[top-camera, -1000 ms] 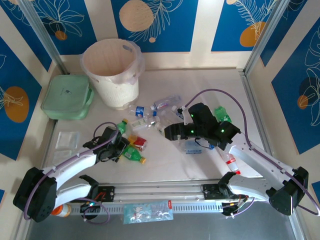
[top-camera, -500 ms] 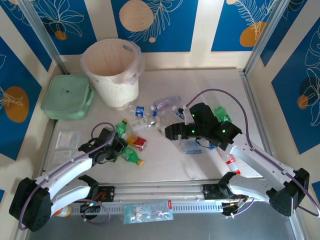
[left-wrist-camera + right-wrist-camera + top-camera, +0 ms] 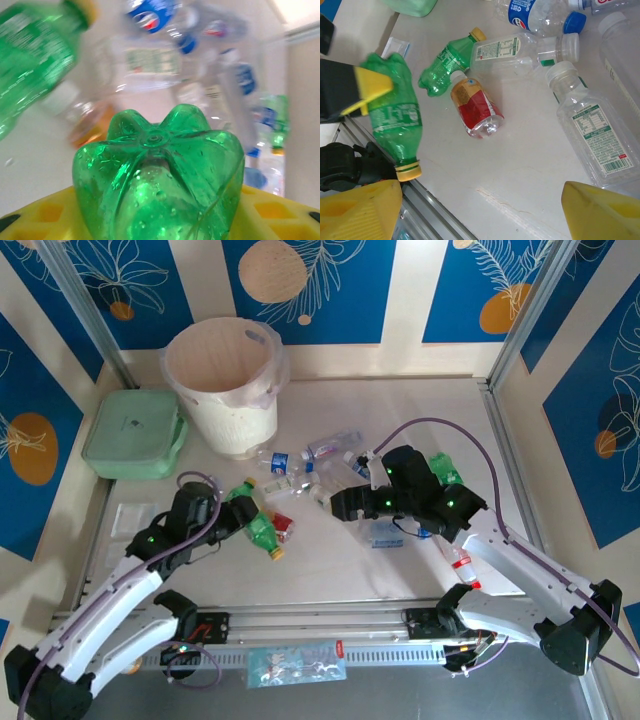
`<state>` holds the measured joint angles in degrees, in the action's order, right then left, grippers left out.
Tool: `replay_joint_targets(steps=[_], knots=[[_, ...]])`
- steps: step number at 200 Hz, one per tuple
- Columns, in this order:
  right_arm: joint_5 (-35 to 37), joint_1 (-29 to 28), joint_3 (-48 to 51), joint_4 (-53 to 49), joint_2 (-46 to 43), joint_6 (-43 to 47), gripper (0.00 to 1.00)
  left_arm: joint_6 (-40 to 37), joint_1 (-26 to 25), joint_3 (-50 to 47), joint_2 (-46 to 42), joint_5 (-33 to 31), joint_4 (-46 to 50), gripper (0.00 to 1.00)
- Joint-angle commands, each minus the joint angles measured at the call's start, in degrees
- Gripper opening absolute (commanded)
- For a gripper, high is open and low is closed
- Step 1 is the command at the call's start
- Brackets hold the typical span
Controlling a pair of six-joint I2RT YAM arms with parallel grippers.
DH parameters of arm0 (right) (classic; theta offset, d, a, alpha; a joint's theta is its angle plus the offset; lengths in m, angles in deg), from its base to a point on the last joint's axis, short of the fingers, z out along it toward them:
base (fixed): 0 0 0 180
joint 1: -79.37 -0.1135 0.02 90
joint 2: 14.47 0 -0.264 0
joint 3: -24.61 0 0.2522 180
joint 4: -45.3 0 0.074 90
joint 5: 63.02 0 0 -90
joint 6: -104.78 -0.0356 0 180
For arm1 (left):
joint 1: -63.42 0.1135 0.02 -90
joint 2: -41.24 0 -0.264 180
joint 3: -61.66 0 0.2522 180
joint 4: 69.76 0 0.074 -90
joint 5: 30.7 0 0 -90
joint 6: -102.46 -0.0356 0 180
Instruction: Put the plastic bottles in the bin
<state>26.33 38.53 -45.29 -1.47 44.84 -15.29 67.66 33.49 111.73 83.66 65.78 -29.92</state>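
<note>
the left fingers [image 3: 42,216] grip a green plastic bottle with a yellow cap [image 3: 262,534] by its base, ready for the carry to the round cream plastic bin [image 3: 236,426], which stands at the back of the tabletop [image 3: 330,565], left of centre. the right fingers [image 3: 360,210] hang open above scattered clear plastic bottles [image 3: 592,127], apparently poised to pick next.

Pale table [image 3: 330,575], painted walls [image 3: 330,290].
Around the table stand blue walls with orange dots, cream stripes and grey posts [image 3: 85,315].

- A pale-green lidded box [image 3: 133,433] is sitting far left on the table [image 3: 330,570].
- A clear packet [image 3: 132,520] is lying nearer.
- A bluish pouch [image 3: 296,662] is resting on the front rail [image 3: 400,650].
</note>
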Motion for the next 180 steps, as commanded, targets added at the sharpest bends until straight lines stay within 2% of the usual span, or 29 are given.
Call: replay_joint_targets(steps=[1, 32, 54, 95, 152, 180], knots=[[-1.9, 0.2, -2.6, -0.8, -1.4, 1.1, 0.84, -11.1, -0.6, 5.2, 0.6, 5.7, -4.2, 0.46], [-4.4, 0.2, -4.8, -0.6, -1.7, 1.8, 0.83, -19.0, -0.6, 14.7, 6.5, 7.6, 0.0, 0.44], [-6.3, 0.1, -6.4, -0.2, -2.0, 2.5, 0.84, -22.7, -0.6, 20.5, 8.9, 5.2, 2.6, 0.44], [-5.2, 0.0, -12.9, -2.7, 0.2, 5.6, 0.84, -29.5, -0.4, 34.4, 17.7, 1.8, 6.2, 0.44], [-1.8, 0.2, -21.9, -5.8, 4.0, 9.2, 0.83, -30.8, 3.5, 51.4, 30.2, -10.9, 4.9, 0.42], [7.2, -1.4, -26.1, -8.4, 5.0, 14.8, 0.82, -29.1, 7.1, 58.3, 34.9, -14.3, 2.0, 0.42]])
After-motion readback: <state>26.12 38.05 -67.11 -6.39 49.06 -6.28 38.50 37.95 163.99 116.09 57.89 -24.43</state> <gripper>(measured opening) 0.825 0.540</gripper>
